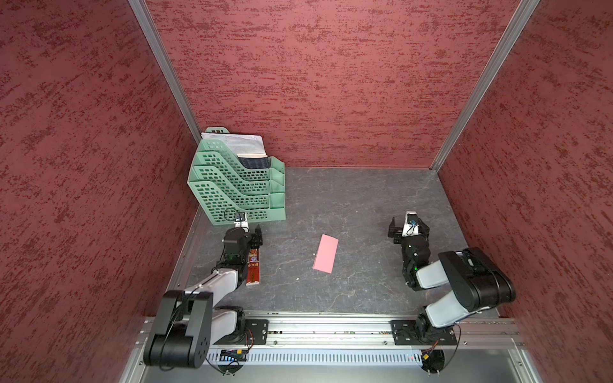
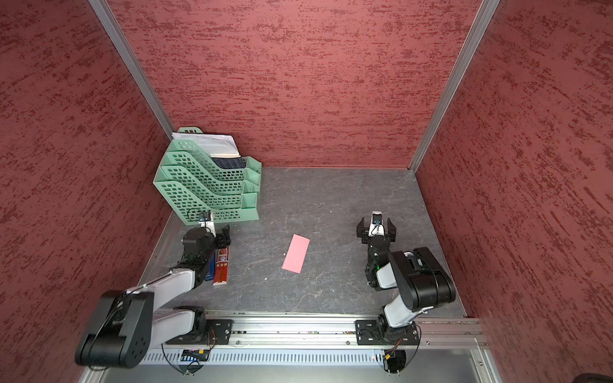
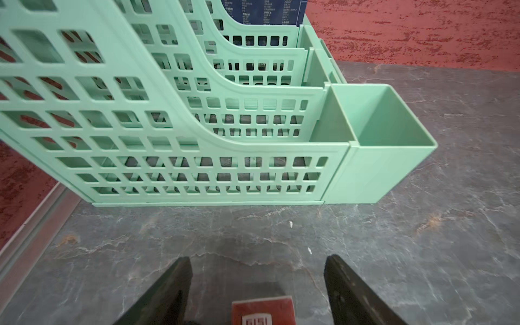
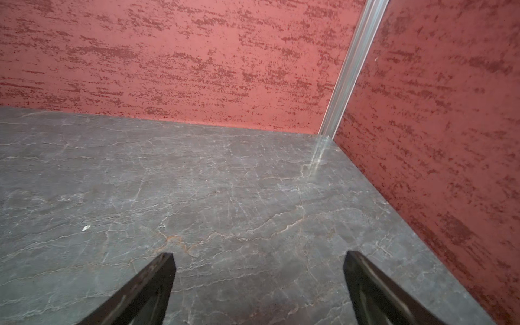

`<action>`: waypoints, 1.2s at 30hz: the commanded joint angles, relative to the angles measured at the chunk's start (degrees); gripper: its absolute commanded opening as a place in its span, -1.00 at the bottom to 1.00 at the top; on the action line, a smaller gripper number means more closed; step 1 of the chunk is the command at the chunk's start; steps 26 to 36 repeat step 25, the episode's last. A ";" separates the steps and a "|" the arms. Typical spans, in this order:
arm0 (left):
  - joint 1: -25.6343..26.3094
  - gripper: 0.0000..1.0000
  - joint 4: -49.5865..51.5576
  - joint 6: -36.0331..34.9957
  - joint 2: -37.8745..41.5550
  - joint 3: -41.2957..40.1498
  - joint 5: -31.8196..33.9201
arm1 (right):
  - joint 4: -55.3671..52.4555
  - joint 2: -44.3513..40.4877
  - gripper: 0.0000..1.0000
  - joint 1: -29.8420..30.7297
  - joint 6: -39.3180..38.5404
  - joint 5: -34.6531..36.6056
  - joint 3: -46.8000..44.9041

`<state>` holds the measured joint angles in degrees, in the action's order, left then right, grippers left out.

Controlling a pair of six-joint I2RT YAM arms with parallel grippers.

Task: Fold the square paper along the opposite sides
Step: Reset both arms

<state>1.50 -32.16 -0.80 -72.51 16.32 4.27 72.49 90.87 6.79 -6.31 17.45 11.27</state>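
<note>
Between left pincer (image 3: pixel 258 260) and right pincer (image 4: pixel 260 256), both apart and empty | thin light-pink paper sheet (image 1: pixel 325 253) looks folded | risk: unpressed crease may reopen; left pincer may nudge narrow red box (image 3: pixel 263 312) beneath.

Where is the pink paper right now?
In both top views the pink paper lies flat mid-table, between the red box on the left and the right gripper, touching neither.
</note>
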 commanded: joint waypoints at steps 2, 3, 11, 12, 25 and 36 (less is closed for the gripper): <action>-2.32 0.64 -19.00 -1.24 -9.58 2.57 -7.62 | -5.86 -1.19 0.97 -4.54 7.11 -8.30 4.02; -2.84 0.75 -23.15 -0.75 -13.20 1.88 -8.41 | -9.28 -2.12 0.97 -5.52 7.97 -9.70 5.00; -4.09 0.99 -19.13 0.80 -15.77 5.62 -7.92 | -13.88 -2.33 0.97 -6.27 7.98 -11.11 7.53; -4.13 0.99 -17.22 0.89 -15.11 5.91 -7.87 | -13.91 -2.17 0.97 -6.31 7.89 -11.02 7.67; -4.05 0.99 -18.09 0.91 -15.43 5.83 -7.67 | -19.80 -2.07 0.97 -5.37 5.34 -15.28 10.83; -4.05 0.99 -18.09 0.91 -15.43 5.83 -7.67 | -19.80 -2.07 0.97 -5.37 5.34 -15.28 10.83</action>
